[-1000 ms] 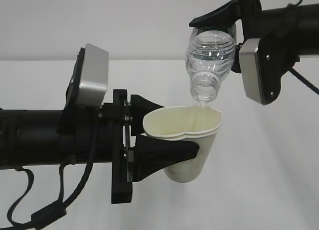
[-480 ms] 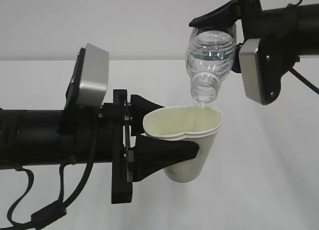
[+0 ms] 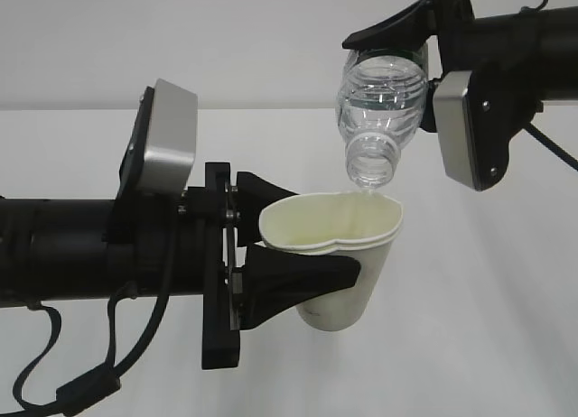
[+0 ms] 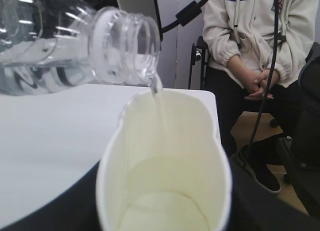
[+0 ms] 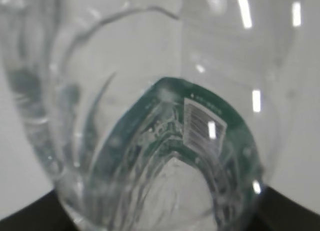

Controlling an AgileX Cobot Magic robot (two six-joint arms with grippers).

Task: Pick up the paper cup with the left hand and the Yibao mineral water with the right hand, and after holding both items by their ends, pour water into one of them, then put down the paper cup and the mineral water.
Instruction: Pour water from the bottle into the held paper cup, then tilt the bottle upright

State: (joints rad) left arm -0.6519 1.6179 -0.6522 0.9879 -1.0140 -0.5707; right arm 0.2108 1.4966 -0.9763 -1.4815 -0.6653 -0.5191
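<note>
My left gripper [image 3: 302,245] is shut on the white paper cup [image 3: 348,268] and holds it upright in mid-air, its rim squeezed to an oval. My right gripper [image 3: 402,33] is shut on the Yibao mineral water bottle [image 3: 379,101], tipped mouth-down right above the cup's far rim. In the left wrist view a thin stream runs from the capless bottle mouth [image 4: 132,38] into the cup [image 4: 165,156], which holds some water at the bottom. The right wrist view is filled by the clear bottle and its green label [image 5: 200,136].
A white table [image 3: 488,300] lies below both arms. In the left wrist view a seated person in a pale hoodie [image 4: 260,46] is past the table's far edge, with black cables hanging nearby.
</note>
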